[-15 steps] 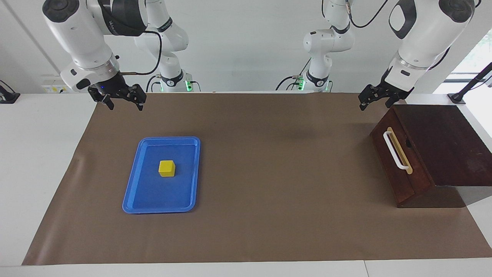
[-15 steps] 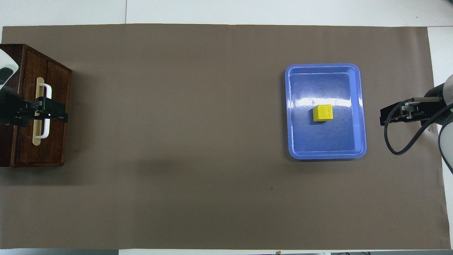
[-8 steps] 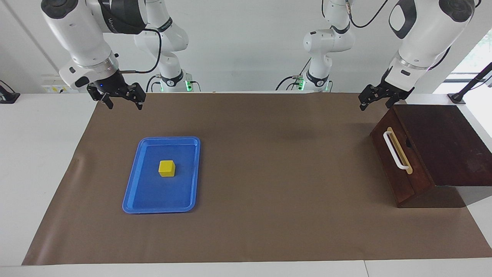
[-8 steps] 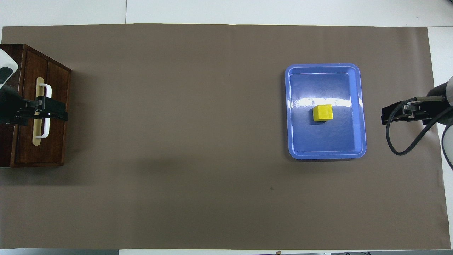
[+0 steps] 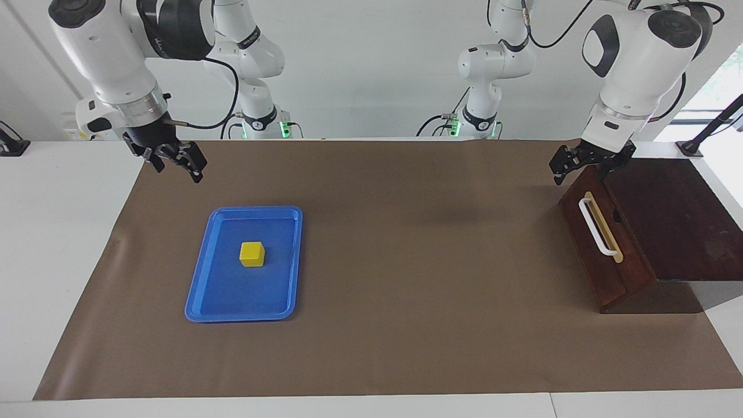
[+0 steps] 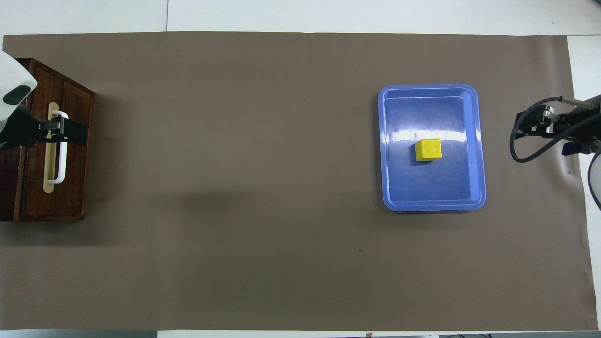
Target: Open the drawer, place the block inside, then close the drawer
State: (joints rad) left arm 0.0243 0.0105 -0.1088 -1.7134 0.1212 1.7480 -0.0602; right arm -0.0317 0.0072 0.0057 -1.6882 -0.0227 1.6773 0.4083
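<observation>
The drawer is shut in the dark wooden box at the left arm's end of the table, its white bar handle facing the mat's middle. My left gripper is open and empty, raised over the box's top edge near the middle of the drawer front. From above, it covers part of the handle. The yellow block lies in the blue tray. My right gripper is open and empty, raised over the mat, apart from the tray.
The brown mat covers most of the table. The tray with the block lies toward the right arm's end. The right arm's cable loops beside its gripper.
My left gripper has dropped a little toward the box's top edge. My right gripper has turned, shifting slightly along the mat's edge. Drawer, block and tray have not moved.
</observation>
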